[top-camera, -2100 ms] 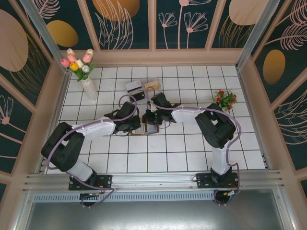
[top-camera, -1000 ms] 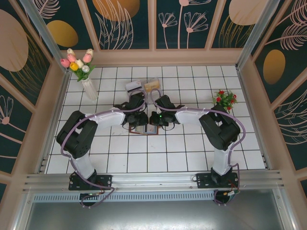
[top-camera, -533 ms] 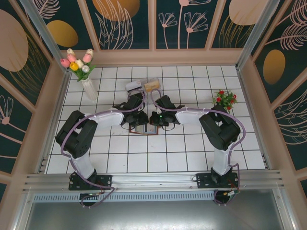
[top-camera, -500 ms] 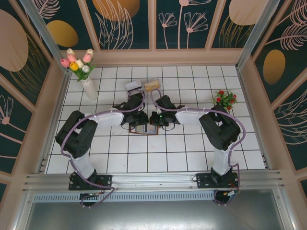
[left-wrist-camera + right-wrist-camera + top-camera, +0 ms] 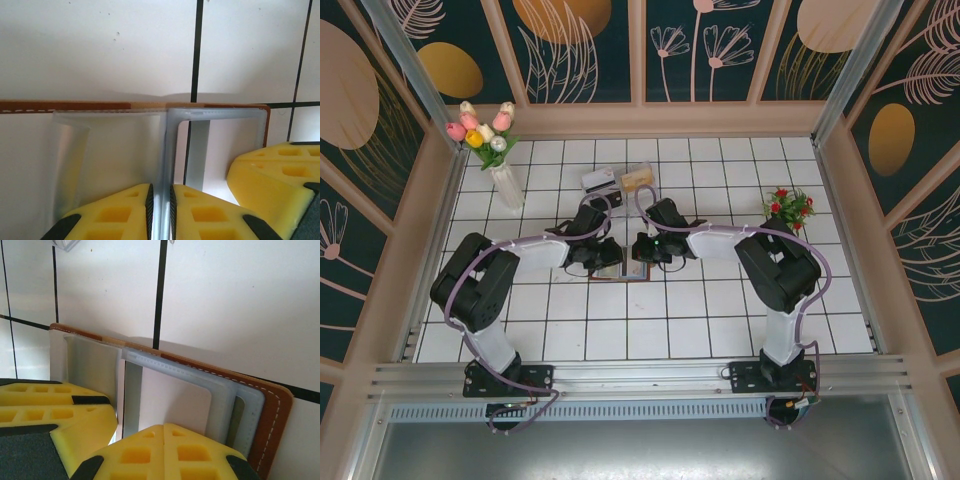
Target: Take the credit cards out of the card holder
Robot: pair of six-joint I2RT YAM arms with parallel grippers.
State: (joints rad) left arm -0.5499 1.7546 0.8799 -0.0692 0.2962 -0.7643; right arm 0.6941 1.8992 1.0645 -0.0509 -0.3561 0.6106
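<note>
A white tiled counter [image 5: 720, 300] with dark grout lines sits inside walls [image 5: 580, 50] painted with gold and pink plants on dark green. A vase of tulips [image 5: 492, 150] stands at the upper left, a clear tray [image 5: 617, 180] lies at upper centre, and a small bunch of red flowers [image 5: 789, 208] stands at right.

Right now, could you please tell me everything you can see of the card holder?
The card holder lies open and flat on the white tiled table, between the two hands. Its rim is brown and leather-look with pale stitching. Its inside is blue-grey with translucent window pockets. The left hand pinches a thin pale sheet of that inside, and the shut right hand sits over its other half.
</note>
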